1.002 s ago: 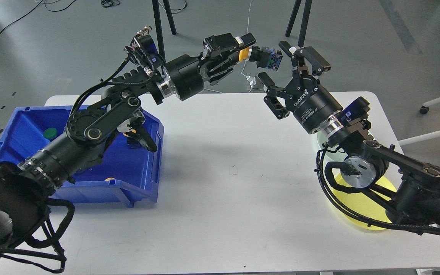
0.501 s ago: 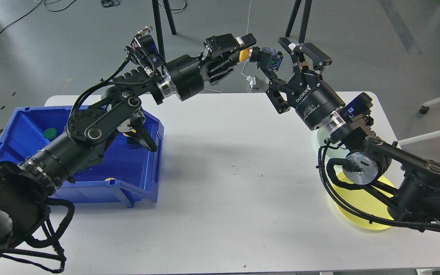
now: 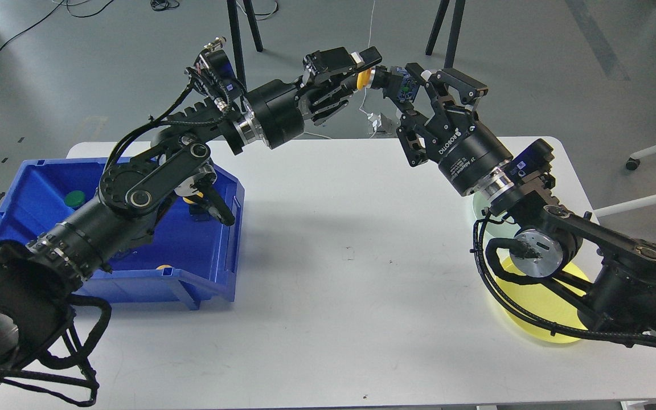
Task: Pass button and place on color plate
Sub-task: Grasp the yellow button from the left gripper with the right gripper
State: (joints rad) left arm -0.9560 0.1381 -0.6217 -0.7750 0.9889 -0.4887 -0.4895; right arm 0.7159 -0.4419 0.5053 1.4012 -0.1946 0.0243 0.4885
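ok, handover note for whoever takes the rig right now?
Left gripper: shut on the yellow button, held high above the far edge of the table.
Right gripper: closed, its fingers on either side of the button's dark blue back end.
Yellow plate: on the table at the right, partly under the right arm, with nothing visible on it.
Blue bin: on the left, more buttons inside.
Done: button picked and brought to the handover point.
Left: release left, place the button on the yellow plate.
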